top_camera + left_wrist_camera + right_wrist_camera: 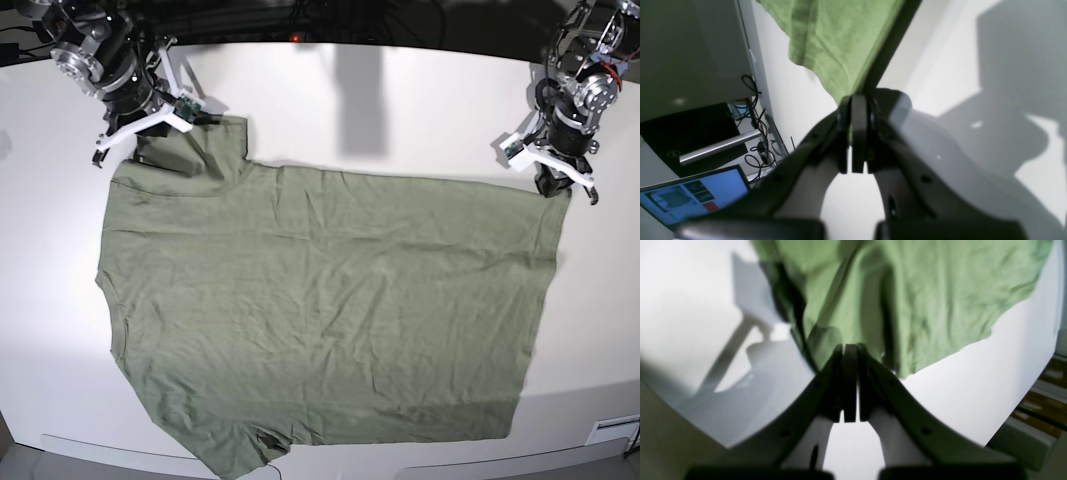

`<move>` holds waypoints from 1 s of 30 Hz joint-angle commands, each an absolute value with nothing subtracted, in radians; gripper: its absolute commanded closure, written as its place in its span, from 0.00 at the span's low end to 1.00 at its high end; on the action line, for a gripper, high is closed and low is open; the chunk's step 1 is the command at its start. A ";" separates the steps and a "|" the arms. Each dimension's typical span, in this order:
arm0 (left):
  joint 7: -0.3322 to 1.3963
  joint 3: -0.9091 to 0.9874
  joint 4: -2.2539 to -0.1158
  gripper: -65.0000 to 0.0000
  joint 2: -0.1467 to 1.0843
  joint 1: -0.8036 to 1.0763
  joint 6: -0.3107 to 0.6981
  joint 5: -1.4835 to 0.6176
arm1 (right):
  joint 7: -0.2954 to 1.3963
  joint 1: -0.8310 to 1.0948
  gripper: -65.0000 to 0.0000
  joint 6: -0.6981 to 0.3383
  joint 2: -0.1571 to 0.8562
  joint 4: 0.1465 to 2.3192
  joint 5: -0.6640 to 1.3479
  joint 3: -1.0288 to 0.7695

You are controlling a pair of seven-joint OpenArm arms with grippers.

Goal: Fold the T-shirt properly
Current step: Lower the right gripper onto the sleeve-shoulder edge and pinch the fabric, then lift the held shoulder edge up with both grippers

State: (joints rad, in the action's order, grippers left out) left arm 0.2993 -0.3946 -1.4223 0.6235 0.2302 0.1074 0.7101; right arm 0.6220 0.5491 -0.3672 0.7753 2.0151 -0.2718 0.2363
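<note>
Barely begun: in the base view the wrinkled olive-green cotton T-shirt lies spread flat on the white table, unfolded. Left wrist view — left gripper pinches a far corner. Right wrist view — right gripper clamps the sleeve edge.

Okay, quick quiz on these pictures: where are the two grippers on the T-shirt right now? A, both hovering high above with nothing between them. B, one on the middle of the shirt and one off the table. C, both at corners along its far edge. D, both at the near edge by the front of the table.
C: the left gripper and the right gripper are each shut on a far corner of the T-shirt.
</note>
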 commanded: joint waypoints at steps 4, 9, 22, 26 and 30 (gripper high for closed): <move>0.321 -0.401 -1.410 1.00 0.632 0.249 0.145 0.710 | 0.731 0.551 1.00 -0.408 0.789 2.033 -0.167 0.229; 0.321 -0.401 -1.410 1.00 0.632 0.249 0.145 0.710 | 0.637 0.551 0.53 -0.442 0.789 1.997 -0.090 0.229; 0.314 -0.401 -1.410 1.00 0.632 0.249 0.145 0.710 | 0.484 0.455 0.52 -0.490 0.622 1.768 -0.236 0.238; 0.314 -0.401 -1.410 1.00 0.632 0.249 0.145 0.710 | 0.532 0.410 0.52 -0.490 0.614 1.708 -0.303 0.310; 0.314 -0.401 -1.410 1.00 0.632 0.249 0.145 0.707 | 0.621 0.413 0.52 -0.488 0.662 1.708 -0.362 0.397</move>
State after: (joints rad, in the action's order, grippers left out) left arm 0.2951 -0.3943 -1.4223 0.6235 0.2306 0.1074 0.7097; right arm 0.4976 0.3870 -0.4221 0.6460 1.7302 -0.3702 0.3916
